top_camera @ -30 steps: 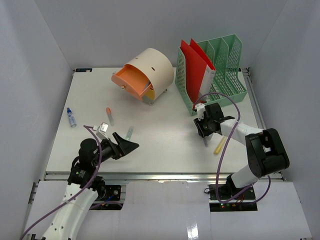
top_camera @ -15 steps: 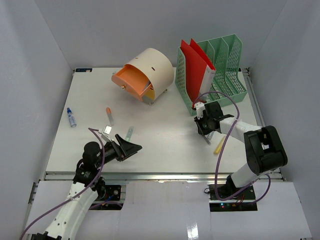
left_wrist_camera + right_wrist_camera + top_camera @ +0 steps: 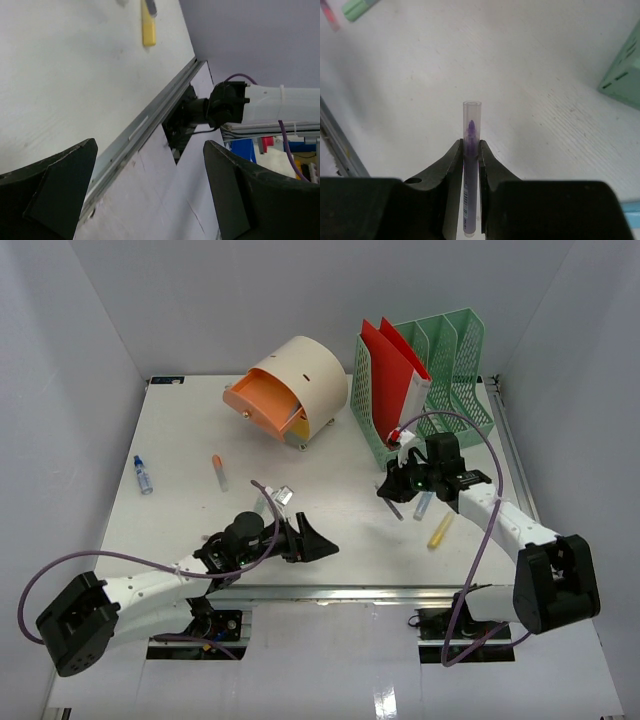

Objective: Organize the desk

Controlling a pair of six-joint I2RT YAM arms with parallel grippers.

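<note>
The desk (image 3: 330,465) is a white tabletop with an aluminium rail (image 3: 350,591) along its front edge. My right gripper (image 3: 390,492) hangs over its right half, shut on a purple marker (image 3: 397,510). In the right wrist view the marker (image 3: 471,120) sticks out past the gripper (image 3: 470,144), pinched between both fingers and lifted off the desk (image 3: 545,65). My left gripper (image 3: 315,545) is open and empty, raised over the front edge. In the left wrist view that gripper (image 3: 150,195) spans the rail (image 3: 150,125).
A yellow marker (image 3: 439,531) and a light blue one (image 3: 424,505) lie near the right arm. An orange marker (image 3: 217,470), a green marker (image 3: 260,503) and a small blue bottle (image 3: 143,474) lie left. At the back stand a round drawer organizer (image 3: 290,390) and a green file rack (image 3: 425,380) with red folders.
The right gripper shut on the purple marker and lifted it, its wrist moving back and right. The left arm stretched rightward along the front edge, its open gripper moving right and lower.
</note>
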